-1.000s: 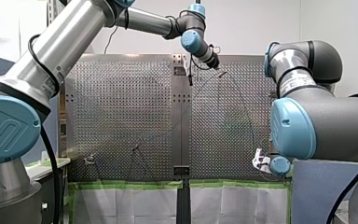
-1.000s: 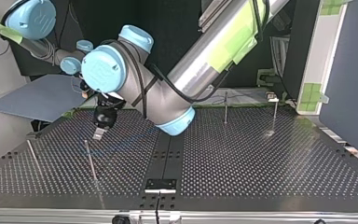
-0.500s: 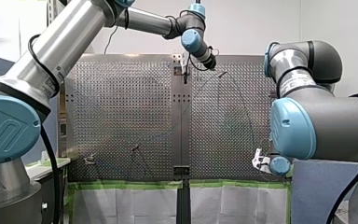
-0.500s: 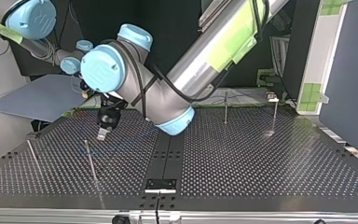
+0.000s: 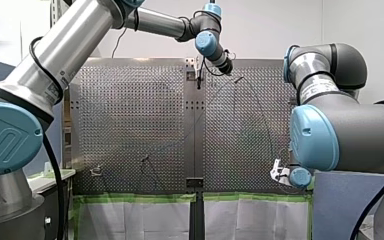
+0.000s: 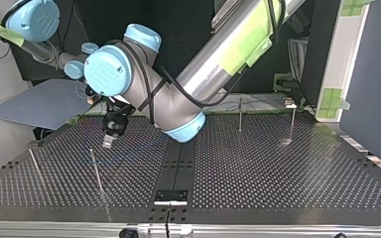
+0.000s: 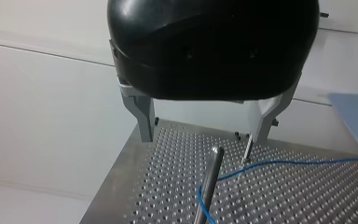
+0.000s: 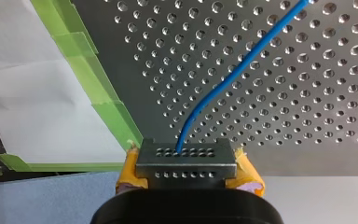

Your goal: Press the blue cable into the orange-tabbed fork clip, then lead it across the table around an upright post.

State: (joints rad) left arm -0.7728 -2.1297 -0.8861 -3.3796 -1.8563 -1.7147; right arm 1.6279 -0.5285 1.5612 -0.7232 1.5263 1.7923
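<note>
Perforated table (image 7: 307,200): left gripper (image 7: 204,137) jaws wide, empty, post (image 7: 210,182) just ahead between them (cable (image 7: 284,163) bends at it); right gripper (image 8: 186,161) clamps cable. Advise a taut, low lead.

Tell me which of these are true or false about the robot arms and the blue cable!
1. The right gripper holds the blue cable. True.
2. The left gripper is shut. False: it is open, fingers apart.
3. A metal post stands ahead of the left gripper. True.
4. The tape along the table edge is red. False: it is green.
</note>
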